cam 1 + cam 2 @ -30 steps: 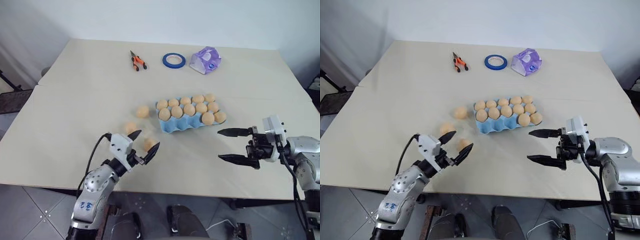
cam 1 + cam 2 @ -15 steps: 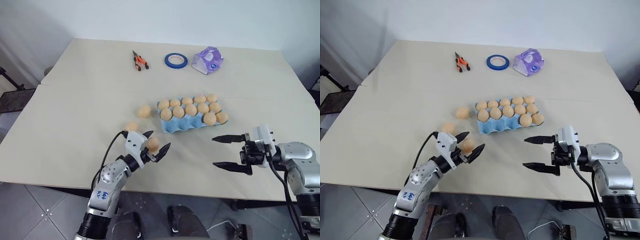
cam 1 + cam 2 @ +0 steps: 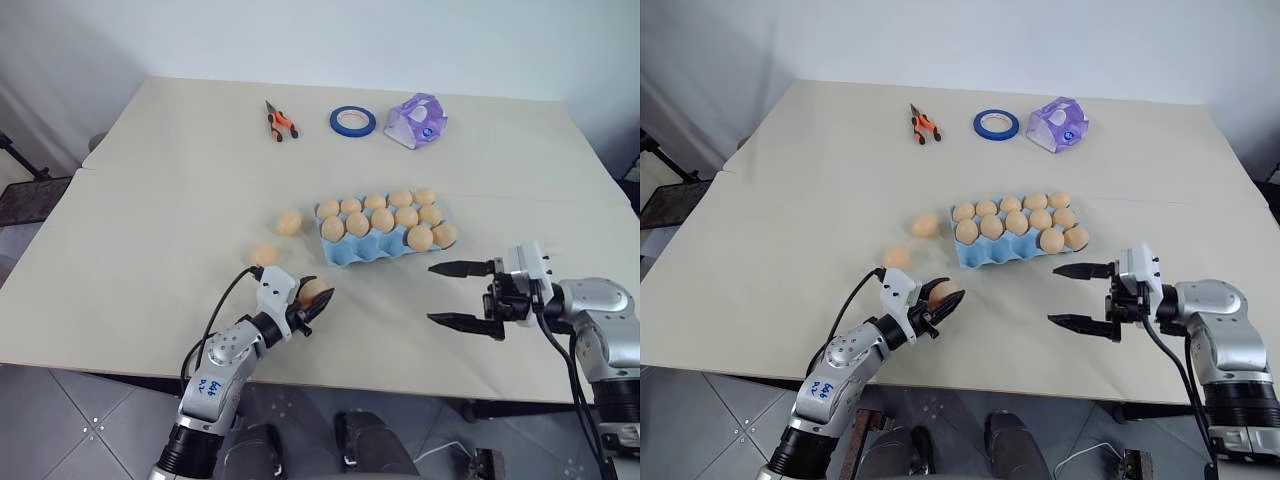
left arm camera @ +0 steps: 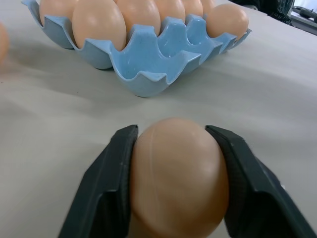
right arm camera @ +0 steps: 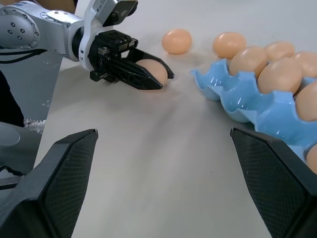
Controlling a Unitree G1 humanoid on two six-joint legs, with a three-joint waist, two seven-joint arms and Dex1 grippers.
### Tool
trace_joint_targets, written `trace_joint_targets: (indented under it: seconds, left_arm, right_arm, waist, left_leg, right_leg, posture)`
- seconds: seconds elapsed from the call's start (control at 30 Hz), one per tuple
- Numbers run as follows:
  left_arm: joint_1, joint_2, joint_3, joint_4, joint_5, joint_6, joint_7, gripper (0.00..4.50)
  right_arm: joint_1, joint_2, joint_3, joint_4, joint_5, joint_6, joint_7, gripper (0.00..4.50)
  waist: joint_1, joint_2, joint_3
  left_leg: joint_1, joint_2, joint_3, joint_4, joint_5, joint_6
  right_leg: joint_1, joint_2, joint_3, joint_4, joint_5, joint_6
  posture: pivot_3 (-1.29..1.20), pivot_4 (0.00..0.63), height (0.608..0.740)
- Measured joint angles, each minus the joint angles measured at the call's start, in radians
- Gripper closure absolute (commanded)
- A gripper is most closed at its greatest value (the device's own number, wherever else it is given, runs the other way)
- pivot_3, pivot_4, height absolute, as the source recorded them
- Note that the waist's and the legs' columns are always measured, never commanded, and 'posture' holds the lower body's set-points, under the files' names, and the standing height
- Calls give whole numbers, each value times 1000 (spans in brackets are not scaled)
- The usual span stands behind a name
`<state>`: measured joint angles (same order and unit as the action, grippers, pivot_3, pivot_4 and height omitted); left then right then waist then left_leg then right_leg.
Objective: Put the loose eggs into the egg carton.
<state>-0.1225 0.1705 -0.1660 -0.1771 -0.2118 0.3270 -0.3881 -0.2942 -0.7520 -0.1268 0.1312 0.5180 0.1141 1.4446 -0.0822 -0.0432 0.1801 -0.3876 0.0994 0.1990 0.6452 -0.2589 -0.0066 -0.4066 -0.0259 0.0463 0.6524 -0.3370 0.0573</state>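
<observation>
Bench surface, pale beige, spans the whole scene and carries everything on it. Near its middle lies the egg carton, a light blue moulded tray with three rows of cups, set at a slight angle; most cups hold eggs, while the front cups toward the robot's left stand empty.

At the far edge of the bench, well apart from the carton, sit a purple-and-white plastic packet, a blue tape roll lying flat, and a small pair of orange-handled pliers.

On the robot's right, the right hand hangs just above the bench, near the carton's right end and apart from it, its two black fingers spread wide with nothing between them.

On the robot's left, the left hand is low at the bench surface in front of the carton's left end, its fingers pinching one loose egg on both sides.

Two other loose eggs lie free on the bench: one egg just beside the carton's left end, and a nearer egg close to the left hand, touching neither.
</observation>
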Motion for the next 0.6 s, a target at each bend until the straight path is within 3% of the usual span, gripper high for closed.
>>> trace_joint_targets:
  seconds: [0.3, 0.6]
  left_arm:
    - [-42, -8, 11, -39, -44, 32, -22, 2757]
    - [-214, -34, 27, -95, -139, 128, -55, 2757]
  right_arm:
    - [6, 25, -43, 18, 27, -10, -33, 0]
    - [86, 105, -63, -61, 63, -27, -104, 0]
  waist:
    - [0, 0, 0]
    - [3, 1, 0]
  left_leg:
    - [0, 0, 0, 0, 0, 0]
    - [-1, 0, 0, 0, 1, -1]
  right_leg:
    - [0, 0, 0, 0, 0, 1]
    - [0, 1, -1, 0, 1, 3]
  posture:
    - [0, 150, 740]
    - [0, 150, 740]
